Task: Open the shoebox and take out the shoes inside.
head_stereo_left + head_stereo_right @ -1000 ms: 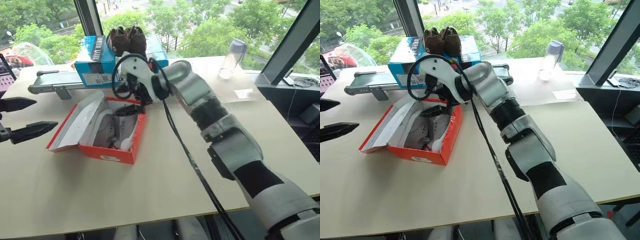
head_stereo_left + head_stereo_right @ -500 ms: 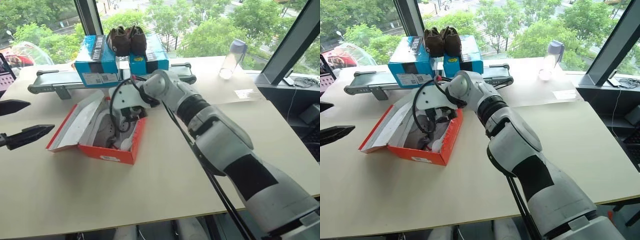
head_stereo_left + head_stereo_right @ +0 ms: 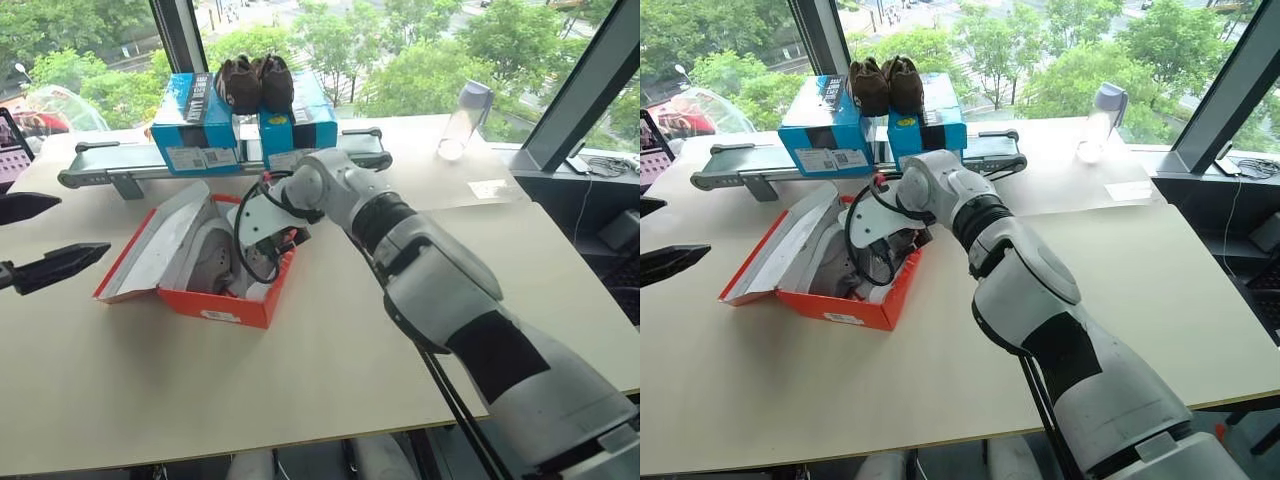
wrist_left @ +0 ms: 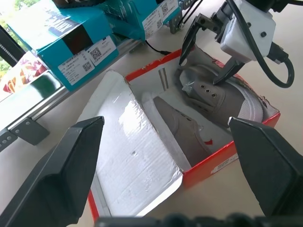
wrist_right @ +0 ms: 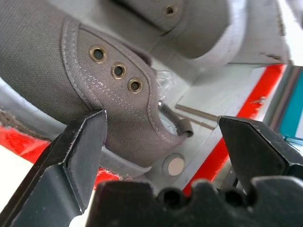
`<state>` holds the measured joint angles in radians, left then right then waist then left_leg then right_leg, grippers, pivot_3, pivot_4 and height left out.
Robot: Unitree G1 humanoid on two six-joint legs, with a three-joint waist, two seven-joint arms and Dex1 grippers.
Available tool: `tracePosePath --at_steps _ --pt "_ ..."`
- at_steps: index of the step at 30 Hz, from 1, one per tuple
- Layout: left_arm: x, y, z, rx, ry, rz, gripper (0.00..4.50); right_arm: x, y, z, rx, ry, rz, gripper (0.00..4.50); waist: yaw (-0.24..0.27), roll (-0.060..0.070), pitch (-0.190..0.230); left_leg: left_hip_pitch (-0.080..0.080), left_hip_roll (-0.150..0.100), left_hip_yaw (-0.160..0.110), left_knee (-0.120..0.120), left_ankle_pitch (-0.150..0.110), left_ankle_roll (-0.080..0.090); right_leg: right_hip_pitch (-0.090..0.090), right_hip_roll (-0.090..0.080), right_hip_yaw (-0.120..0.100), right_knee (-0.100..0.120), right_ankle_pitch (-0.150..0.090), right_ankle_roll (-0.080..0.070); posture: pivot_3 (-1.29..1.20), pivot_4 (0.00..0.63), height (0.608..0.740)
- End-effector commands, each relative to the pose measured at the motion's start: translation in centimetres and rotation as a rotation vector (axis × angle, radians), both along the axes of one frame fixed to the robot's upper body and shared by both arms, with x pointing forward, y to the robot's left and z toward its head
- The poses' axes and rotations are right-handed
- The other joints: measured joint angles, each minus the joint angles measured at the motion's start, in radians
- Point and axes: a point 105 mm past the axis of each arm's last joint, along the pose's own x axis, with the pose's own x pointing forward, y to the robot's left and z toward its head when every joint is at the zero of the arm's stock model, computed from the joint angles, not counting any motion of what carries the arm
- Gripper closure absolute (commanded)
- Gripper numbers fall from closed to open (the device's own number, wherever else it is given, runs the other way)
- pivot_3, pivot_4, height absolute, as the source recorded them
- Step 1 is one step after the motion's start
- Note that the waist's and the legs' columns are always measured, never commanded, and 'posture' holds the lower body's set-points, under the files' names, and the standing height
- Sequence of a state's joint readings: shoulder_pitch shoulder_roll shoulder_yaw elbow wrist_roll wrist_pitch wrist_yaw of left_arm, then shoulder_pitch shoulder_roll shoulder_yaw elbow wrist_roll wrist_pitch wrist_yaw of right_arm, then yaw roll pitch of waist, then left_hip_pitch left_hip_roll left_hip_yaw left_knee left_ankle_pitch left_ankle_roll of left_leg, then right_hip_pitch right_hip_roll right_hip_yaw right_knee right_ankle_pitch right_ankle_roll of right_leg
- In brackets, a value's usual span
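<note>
- The left gripper [image 3: 35, 240], two black fingers spread apart with nothing between them, hangs off to the side of the red cardboard shoebox [image 3: 215, 305], well apart from its white-lined hinged lid [image 4: 130, 156], which lies folded back on that side.
- The shoebox stands open on the pale wooden table [image 3: 330, 370]; the opening step looks done and the taking-out step is in hand.
- The right gripper [image 4: 208, 52] reaches down into the box, its black fingers [image 5: 78, 146] wide open and straddling the heel end of the nearer small light-grey canvas shoe [image 5: 61, 80] with brass eyelets and a white sole; whether either finger touches the fabric, I cannot tell.
- The second grey shoe [image 4: 182, 127] lies just beside the first, deeper in the box.
- Next move, as I judge it: sink a little, close on the heel collar and lift straight up, clear of the box wall.
- Beyond the fingers: two blue cardboard boxes [image 3: 195, 125] bearing dark brown shoes [image 3: 255, 80], and a clear plastic bottle [image 3: 465, 118].
</note>
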<state>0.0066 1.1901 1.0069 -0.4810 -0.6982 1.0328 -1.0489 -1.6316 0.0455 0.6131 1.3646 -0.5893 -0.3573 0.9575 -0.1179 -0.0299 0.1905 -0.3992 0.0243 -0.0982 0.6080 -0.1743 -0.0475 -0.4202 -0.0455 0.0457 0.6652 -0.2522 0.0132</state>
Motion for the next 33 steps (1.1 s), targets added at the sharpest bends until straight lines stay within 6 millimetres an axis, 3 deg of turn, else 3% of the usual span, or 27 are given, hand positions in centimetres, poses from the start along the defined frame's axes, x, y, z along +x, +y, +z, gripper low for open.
tracePosePath --at_steps 1,6,12,13,14,18,23,28,33 --pt "0.0 -0.5 1.0 0.032 -0.035 -0.007 0.00 -0.1 -2.2 -3.6 -0.197 0.069 -0.049 0.03 0.000 0.000 0.000 0.000 0.000 0.000 0.000 0.000 0.000 0.000 0.000 0.000 0.000 0.000 0.000 0.00 0.150 0.740" --pt "-0.1 -0.6 1.0 0.032 -0.038 -0.009 0.00 -1.0 -3.5 -5.2 -0.298 0.202 -0.089 0.03 0.004 -0.001 -0.001 0.001 0.001 0.000 0.000 0.000 0.000 0.001 0.001 0.000 0.000 0.000 0.000 0.00 0.150 0.740" --pt "0.0 -0.7 1.0 0.032 -0.038 -0.010 0.00 -1.4 -3.2 -5.2 -0.273 0.260 -0.130 0.03 -0.001 -0.007 -0.004 0.002 0.001 0.000 0.001 0.000 0.000 0.002 0.001 0.000 0.000 0.000 0.000 0.00 0.150 0.740" --pt "0.0 -0.8 1.0 0.032 -0.038 -0.012 0.00 -1.4 -3.0 -5.1 -0.263 0.263 -0.134 0.54 -0.004 -0.007 -0.004 0.002 0.002 0.000 0.001 0.000 -0.001 0.001 0.002 0.000 0.000 0.000 0.000 0.00 0.150 0.740" --pt "0.0 -0.8 1.0 0.032 -0.038 -0.013 0.00 -1.4 -3.0 -5.0 -0.256 0.266 -0.137 0.67 -0.008 -0.007 -0.004 0.001 0.003 0.000 0.001 0.000 -0.001 -0.001 0.003 0.000 0.001 0.001 -0.001 0.00 0.150 0.740" --pt "0.3 -0.9 0.9 0.029 -0.040 -0.021 0.00 -1.5 -2.2 -4.6 -0.198 0.277 -0.133 2.11 -0.010 -0.007 -0.004 0.002 0.008 0.001 -0.001 0.000 -0.001 -0.002 0.007 0.000 0.003 0.001 -0.004 0.00 0.150 0.740" --pt "0.5 -1.0 0.9 0.026 -0.041 -0.029 0.00 -1.8 -1.5 -4.1 -0.143 0.296 -0.125 3.57 -0.011 -0.006 -0.003 0.002 0.009 0.001 0.000 0.000 -0.001 -0.002 0.009 0.000 0.003 0.001 -0.004 0.00 0.150 0.740" --pt "0.8 -1.2 1.0 0.023 -0.043 -0.042 0.00 -1.9 -0.7 -3.2 -0.085 0.311 -0.115 4.26 -0.007 -0.005 -0.003 0.001 0.009 0.001 0.000 0.000 -0.001 -0.002 0.009 0.000 0.002 0.001 -0.004 0.00 0.150 0.740" --pt "1.1 -1.5 0.8 0.012 -0.038 -0.066 0.00 -1.9 0.0 -1.3 -0.017 0.289 -0.089 4.38 -0.007 -0.006 -0.003 -0.001 0.009 0.001 0.000 0.000 -0.001 -0.004 0.009 0.000 0.002 0.002 -0.005 0.00 0.150 0.740"
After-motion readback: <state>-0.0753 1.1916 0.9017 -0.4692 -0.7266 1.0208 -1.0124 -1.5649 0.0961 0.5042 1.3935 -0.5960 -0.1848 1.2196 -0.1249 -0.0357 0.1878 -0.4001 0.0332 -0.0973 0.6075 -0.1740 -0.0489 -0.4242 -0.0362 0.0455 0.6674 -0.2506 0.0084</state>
